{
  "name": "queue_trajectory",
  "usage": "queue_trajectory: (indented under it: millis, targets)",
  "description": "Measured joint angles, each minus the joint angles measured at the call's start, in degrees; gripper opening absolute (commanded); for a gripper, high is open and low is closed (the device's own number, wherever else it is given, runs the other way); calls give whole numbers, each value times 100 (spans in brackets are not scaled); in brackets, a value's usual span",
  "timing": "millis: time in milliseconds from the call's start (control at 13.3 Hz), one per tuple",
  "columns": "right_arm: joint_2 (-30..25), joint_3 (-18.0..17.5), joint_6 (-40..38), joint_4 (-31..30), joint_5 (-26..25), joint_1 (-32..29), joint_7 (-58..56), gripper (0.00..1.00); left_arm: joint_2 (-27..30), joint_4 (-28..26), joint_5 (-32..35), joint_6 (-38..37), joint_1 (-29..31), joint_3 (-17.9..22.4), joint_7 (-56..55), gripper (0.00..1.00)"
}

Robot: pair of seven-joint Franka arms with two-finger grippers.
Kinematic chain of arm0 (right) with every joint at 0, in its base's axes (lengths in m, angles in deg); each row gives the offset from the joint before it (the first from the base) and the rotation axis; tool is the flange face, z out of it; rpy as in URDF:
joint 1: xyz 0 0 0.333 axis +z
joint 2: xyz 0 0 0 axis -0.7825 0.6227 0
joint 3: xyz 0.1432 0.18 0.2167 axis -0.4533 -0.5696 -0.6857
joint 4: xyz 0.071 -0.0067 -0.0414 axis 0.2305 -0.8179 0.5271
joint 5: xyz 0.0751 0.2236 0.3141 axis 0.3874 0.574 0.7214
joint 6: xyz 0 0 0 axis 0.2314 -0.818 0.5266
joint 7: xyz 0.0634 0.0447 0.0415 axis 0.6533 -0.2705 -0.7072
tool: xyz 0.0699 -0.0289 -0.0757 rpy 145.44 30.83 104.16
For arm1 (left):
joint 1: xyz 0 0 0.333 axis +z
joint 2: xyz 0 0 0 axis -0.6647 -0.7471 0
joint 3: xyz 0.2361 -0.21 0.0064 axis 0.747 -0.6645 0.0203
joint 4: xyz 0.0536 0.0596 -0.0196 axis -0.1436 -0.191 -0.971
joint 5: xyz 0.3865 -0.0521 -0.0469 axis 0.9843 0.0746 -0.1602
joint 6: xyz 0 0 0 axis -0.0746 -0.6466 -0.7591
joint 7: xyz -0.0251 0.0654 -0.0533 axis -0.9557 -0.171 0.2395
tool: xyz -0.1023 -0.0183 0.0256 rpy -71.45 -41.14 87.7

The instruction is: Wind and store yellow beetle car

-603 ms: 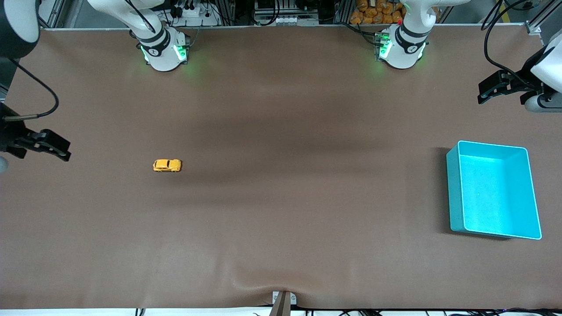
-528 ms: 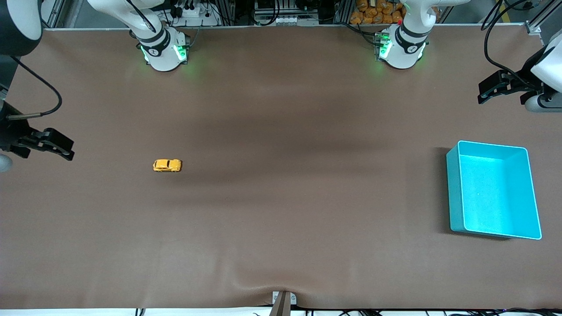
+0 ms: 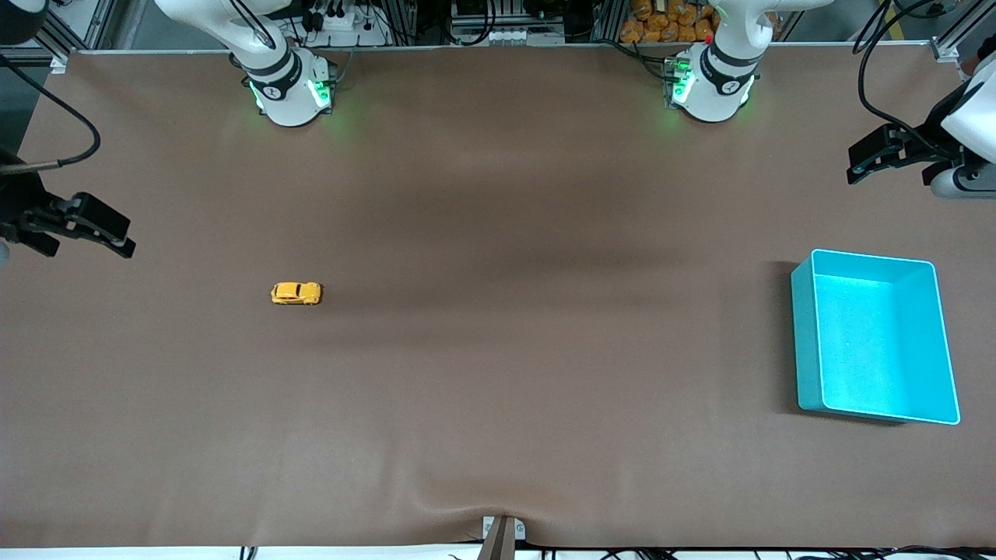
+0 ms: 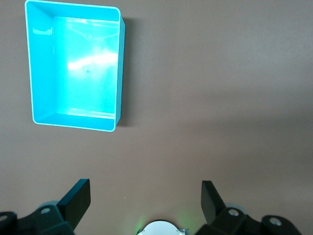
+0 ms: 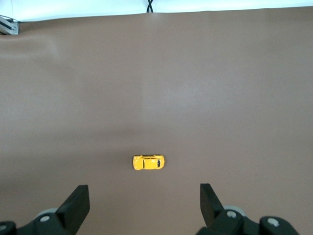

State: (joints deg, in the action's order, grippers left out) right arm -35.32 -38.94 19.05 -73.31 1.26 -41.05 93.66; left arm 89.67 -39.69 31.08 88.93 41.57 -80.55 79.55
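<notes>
Front view: right gripper open, partly cut off; yellow beetle car untouched.

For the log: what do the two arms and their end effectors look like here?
Both arms are glossy white with black joint bands and green lights at the bases. Black cables trail to each wrist. The right end effector and left end effector are matte black, with flat wedge-shaped fingers.

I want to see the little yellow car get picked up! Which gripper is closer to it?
The right gripper, up in the air at the right arm's end of the table where the yellow beetle car sits. The left gripper waits above the teal bin's end.
</notes>
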Motion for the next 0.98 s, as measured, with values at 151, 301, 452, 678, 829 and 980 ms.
queue_trajectory:
  millis: [151,301,452,678,829,980]
  targets:
    - [-319,8,-64,-356,0,-8,0,100,-1,1,0,0,0,0,0,100]
    - [-681,31,-64,-791,0,-52,0,100,-1,2,-17,0,15,3,0,100]
    - [-1034,23,56,-1317,0,-193,-1,100,-1,3,-120,0,44,11,0,100]
    - [-1507,-70,449,-2184,0,-428,-89,100,-2,3,-141,0,56,14,0,100]
    - [-1639,-103,479,-2361,0,-448,-137,100,-2,3,-141,0,58,14,0,100]
    - [-1705,-131,449,-2383,0,-448,-138,100,-2,3,-142,0,58,14,0,100]
